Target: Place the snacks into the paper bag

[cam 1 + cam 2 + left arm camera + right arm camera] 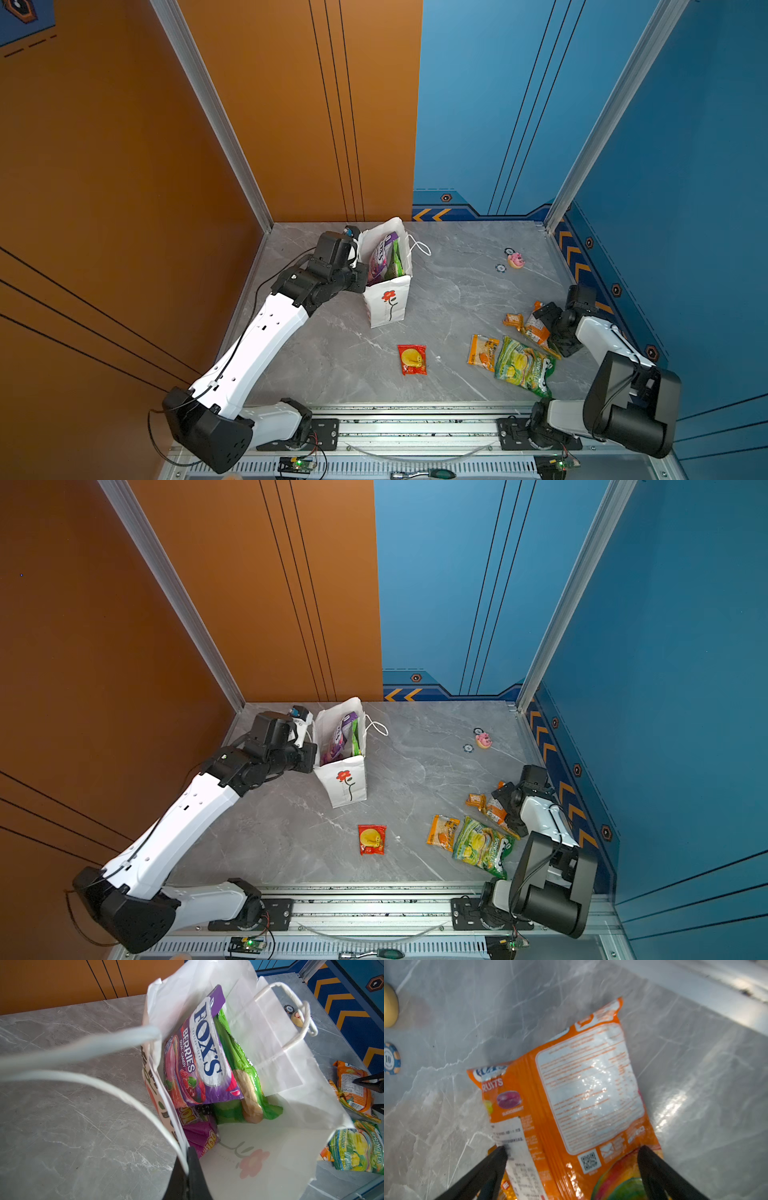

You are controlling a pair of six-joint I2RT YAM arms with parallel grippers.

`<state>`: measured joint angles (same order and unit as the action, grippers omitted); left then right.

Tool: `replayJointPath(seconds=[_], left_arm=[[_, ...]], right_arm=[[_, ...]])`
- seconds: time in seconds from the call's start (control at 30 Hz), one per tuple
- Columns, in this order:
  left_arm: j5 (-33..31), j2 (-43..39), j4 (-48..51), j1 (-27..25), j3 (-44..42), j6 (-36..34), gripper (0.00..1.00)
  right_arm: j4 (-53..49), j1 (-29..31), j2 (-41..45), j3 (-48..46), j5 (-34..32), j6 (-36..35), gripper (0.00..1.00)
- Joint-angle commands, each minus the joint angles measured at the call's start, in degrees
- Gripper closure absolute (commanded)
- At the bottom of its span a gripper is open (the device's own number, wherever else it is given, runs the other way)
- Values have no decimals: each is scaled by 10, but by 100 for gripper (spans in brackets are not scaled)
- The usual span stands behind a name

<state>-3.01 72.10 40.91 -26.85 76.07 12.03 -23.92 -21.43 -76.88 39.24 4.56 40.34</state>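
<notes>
The white, red-flowered paper bag (390, 309) is stood at the table's (453, 299) rear, its rim seemingly pinched by the left gripper (188, 1157). A crinkly orange packet (571, 1095) is straddled by the wide-spread right gripper (573, 1148).

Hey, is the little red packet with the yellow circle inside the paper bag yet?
No, the red packet lies flat on the table, in front of the paper bag, not in it.
</notes>
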Motion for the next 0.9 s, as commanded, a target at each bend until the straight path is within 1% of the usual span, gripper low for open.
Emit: replayJointPath(seconds=[0.0,0.27,0.63,0.73,0.8,0.87], left_arm=[[-11,-10,-33,1,0,4,100],[-12,-12,-33,2,0,4,100],[-13,-14,-33,2,0,4,100],[-12,-14,-33,2,0,4,100],[-13,-15,-33,2,1,3,100],[-13,-15,-33,2,0,3,100]], right_arm=[[22,19,-14,1,44,9,2],[40,108,-32,13,44,49,3],[85,257,-83,41,40,109,3],[85,286,-102,66,60,103,4],[55,296,-107,94,64,84,4],[32,300,-92,110,58,65,4]])
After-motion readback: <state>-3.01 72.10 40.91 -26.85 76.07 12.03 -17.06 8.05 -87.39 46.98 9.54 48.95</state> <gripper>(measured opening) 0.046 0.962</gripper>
